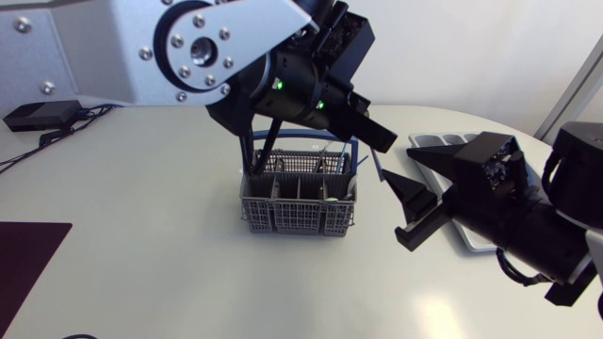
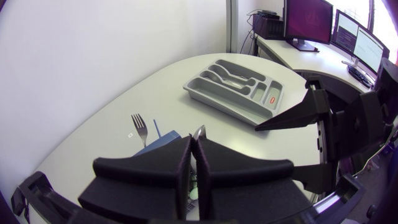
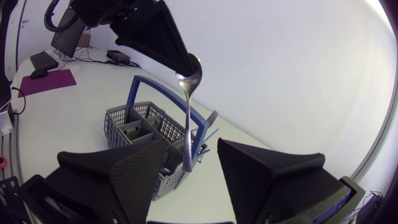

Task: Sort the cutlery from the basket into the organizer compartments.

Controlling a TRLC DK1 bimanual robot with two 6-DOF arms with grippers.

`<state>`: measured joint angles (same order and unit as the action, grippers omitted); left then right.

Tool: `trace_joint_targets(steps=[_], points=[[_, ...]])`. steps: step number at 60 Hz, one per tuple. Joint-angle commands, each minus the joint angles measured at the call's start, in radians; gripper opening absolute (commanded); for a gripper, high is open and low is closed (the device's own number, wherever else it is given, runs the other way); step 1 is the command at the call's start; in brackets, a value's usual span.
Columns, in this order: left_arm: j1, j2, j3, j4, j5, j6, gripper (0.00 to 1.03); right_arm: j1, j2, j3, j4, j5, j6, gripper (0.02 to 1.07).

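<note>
Left tool [image 2: 194, 142] pressed together, pinching the bowl end of a slim silver metal spoon [image 3: 188, 118]. The bowl tip just shows above the fingertips [image 2: 183, 149] in the left wrist view. The spoon hangs nearly upright, bowl up and handle down, with a slight curve along the shaft and a bright polish. It is held beside the basket, on the organizer side, and the lower end of its handle reaches down to about the level of the rim. I cannot tell if it touches the basket. Right tool [image 3: 191, 149] spread wide, holding nothing and touching nothing. It hovers beside the basket on the organizer side, fingers pointing toward the hanging spoon. Grey plastic mesh cutlery basket with a blue hoop handle [image 1: 300, 202] stands near the middle of the white counter [image 1: 141, 235], split into several compartments. A few utensil ends show in the compartment nearest the right tool, type not clear. Light grey plastic organizer tray with long and short compartments [image 2: 239, 84] lies flat near the counter's right edge, well apart from the basket and partly hidden under the right arm in the head view. One short compartment has a small red mark, and I cannot make out any other contents. A silver metal fork [image 2: 140, 127] stands in the basket next to the blue handle, tines up.
</note>
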<state>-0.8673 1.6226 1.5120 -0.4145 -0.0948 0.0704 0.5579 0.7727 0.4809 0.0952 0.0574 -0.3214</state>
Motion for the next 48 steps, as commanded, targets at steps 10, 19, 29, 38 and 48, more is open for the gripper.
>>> trace_joint_targets(steps=[10,19,29,38,48], points=[[-0.012,0.026,0.033,-0.006,0.021,-0.038,0.03,0.03,0.04,-0.027,0.072,0.01,-0.018,0.6],[-0.015,0.028,0.025,-0.001,0.023,-0.043,0.03,0.031,0.076,-0.013,0.094,0.012,-0.019,0.57],[-0.021,0.028,0.02,0.005,0.023,-0.05,0.03,0.036,0.128,0.013,0.13,0.025,-0.027,0.52],[-0.018,0.031,0.016,0.008,0.024,-0.054,0.03,0.051,0.175,0.053,0.143,0.051,-0.03,0.48],[-0.019,0.037,0.013,0.008,0.024,-0.054,0.03,0.059,0.208,0.087,0.143,0.071,-0.03,0.45]])
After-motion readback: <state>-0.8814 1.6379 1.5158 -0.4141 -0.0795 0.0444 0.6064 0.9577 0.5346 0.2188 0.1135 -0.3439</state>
